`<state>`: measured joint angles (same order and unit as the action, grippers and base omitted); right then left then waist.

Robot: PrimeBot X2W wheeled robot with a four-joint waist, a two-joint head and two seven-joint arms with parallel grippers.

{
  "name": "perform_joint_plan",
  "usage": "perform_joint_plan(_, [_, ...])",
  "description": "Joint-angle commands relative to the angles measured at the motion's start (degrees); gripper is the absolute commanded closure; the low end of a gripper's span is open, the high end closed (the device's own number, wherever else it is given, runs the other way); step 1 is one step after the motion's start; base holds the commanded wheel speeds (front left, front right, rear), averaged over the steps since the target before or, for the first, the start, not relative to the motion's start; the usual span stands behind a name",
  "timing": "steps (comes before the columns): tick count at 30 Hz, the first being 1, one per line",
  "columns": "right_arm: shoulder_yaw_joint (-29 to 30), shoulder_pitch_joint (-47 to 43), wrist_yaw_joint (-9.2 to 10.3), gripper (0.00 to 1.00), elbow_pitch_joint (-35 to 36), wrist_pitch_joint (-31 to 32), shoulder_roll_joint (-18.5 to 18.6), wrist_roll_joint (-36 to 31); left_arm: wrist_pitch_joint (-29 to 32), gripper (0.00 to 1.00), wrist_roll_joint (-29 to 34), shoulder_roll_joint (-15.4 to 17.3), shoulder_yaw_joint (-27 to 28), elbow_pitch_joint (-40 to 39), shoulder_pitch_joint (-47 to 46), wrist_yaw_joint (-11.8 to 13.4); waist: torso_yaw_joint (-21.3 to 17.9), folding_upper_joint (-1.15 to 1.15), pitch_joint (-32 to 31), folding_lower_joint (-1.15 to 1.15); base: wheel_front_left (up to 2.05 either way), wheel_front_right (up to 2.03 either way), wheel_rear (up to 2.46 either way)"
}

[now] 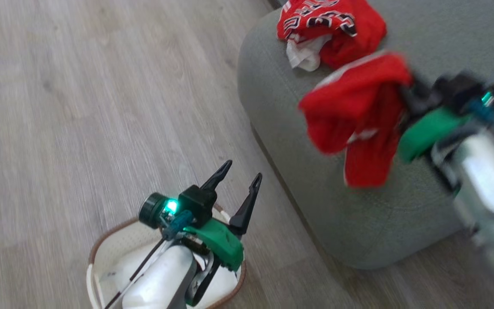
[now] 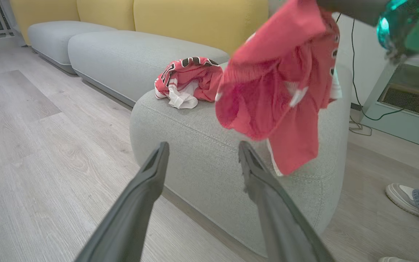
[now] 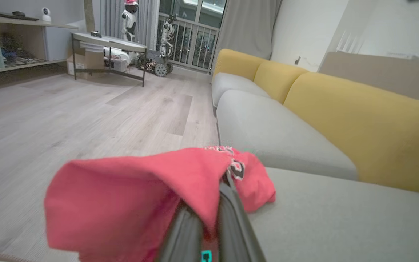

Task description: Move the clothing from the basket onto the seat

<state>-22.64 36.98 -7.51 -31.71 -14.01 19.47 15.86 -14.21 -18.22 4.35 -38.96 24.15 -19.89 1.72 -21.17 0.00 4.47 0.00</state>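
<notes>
Red cloth [image 1: 354, 116] hangs from your right gripper [image 1: 406, 91], and its two fingers are pinched tight on the top edge. The cloth dangles over the front part of the seat [image 1: 272, 94], its low end close to the seat. The picture is blurry there, so you cannot tell if it touches. Further back on the seat lies a jersey [image 1: 328, 25], bunched up, red with black and white letters. Your left gripper [image 1: 244, 169] hovers above the basket [image 1: 94, 253] on the floor [image 1: 79, 107], fingers spread apart and holding nothing. The bits of the basket you can see look white inside, but your arm [image 1: 161, 279] hides a lot of it.

You seem to be at the carrying step, almost at the drop. Next, bring the cloth lower over the middle of the seat, not the edge, then let the fingers open so it lands beside the jersey. After that, peek into the basket for more.
</notes>
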Motion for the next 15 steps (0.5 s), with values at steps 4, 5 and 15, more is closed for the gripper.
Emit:
perform_joint_plan(4, [1.77, 10.85, 0.02, 1.0, -0.21, 0.02, 3.35, 1.08, -0.73, 0.0, 1.34, 0.86, 1.43, -4.08, -4.49, 0.27, 3.43, 0.0, 5.02, 0.0, 0.0, 0.0, 0.0])
perform_joint_plan(5, [2.17, 12.84, 0.02, 1.0, -0.92, 0.22, 4.22, 1.15, -0.73, 0.0, 1.64, 1.05, 1.32, -4.73, -4.81, 0.32, 4.11, 0.0, 6.21, 0.0, 0.0, 0.0, 0.0])
perform_joint_plan(15, [12.2, 32.35, 0.02, 1.0, -12.25, 0.37, 13.05, -2.49, 1.06, 0.0, 4.63, 4.18, 1.05, -11.6, -9.01, 1.08, 10.33, 0.0, 17.89, 0.0, 0.0, 0.0, 0.0])
